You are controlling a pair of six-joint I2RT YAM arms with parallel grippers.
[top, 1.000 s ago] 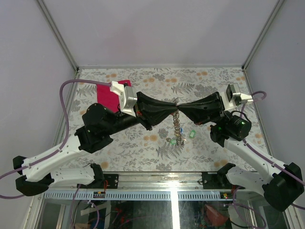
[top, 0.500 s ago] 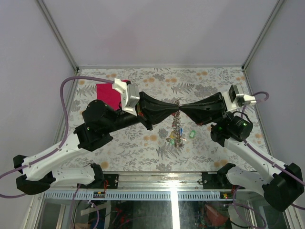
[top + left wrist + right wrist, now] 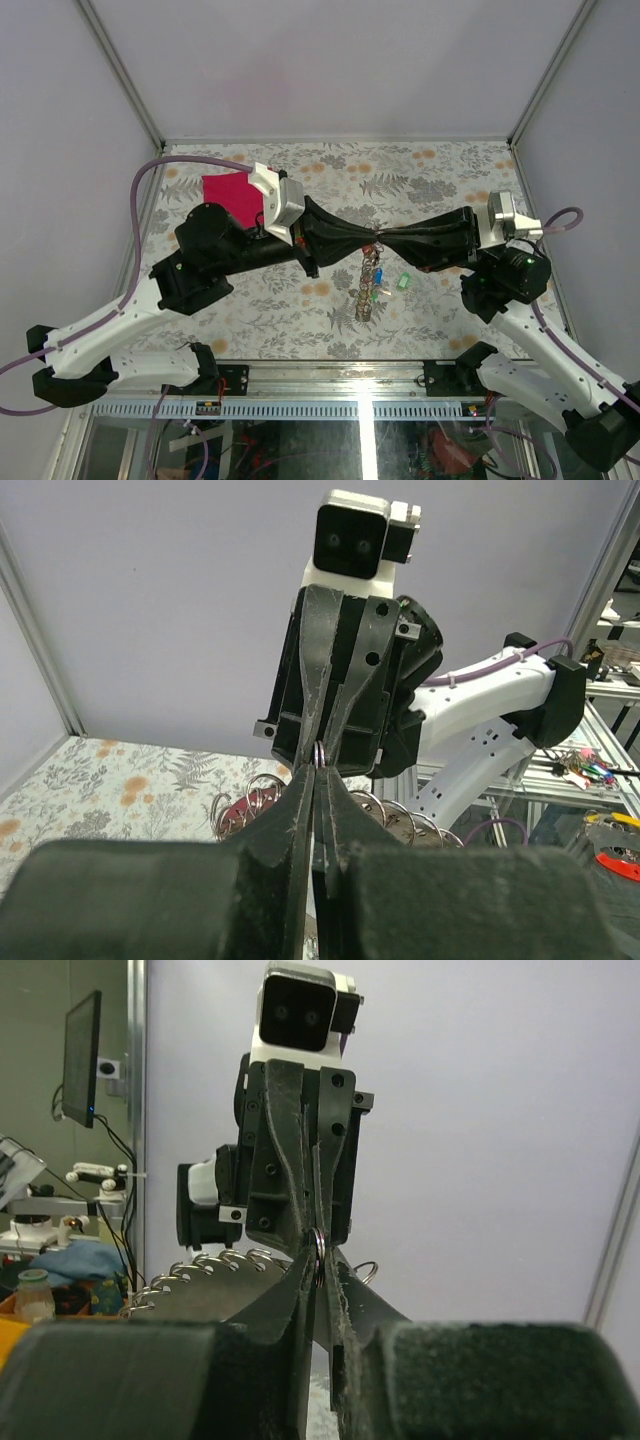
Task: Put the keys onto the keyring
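One keyring point(image 3: 367, 303) loop shared: left gripper point(image 3: 318, 768) clamped on it, right gripper point(image 3: 318, 1260) narrow, hold unclear; slack there risked swing, shedding keys point(image 3: 377, 277).

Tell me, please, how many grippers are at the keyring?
2: the left gripper, reaching from the left, and the right gripper, from the right; their fingertips meet at the top of the hanging keyring. Neither is hidden.

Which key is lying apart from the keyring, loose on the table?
The green-headed key, alone on the table just right of the keyring. The other keys bunch against the ring itself.
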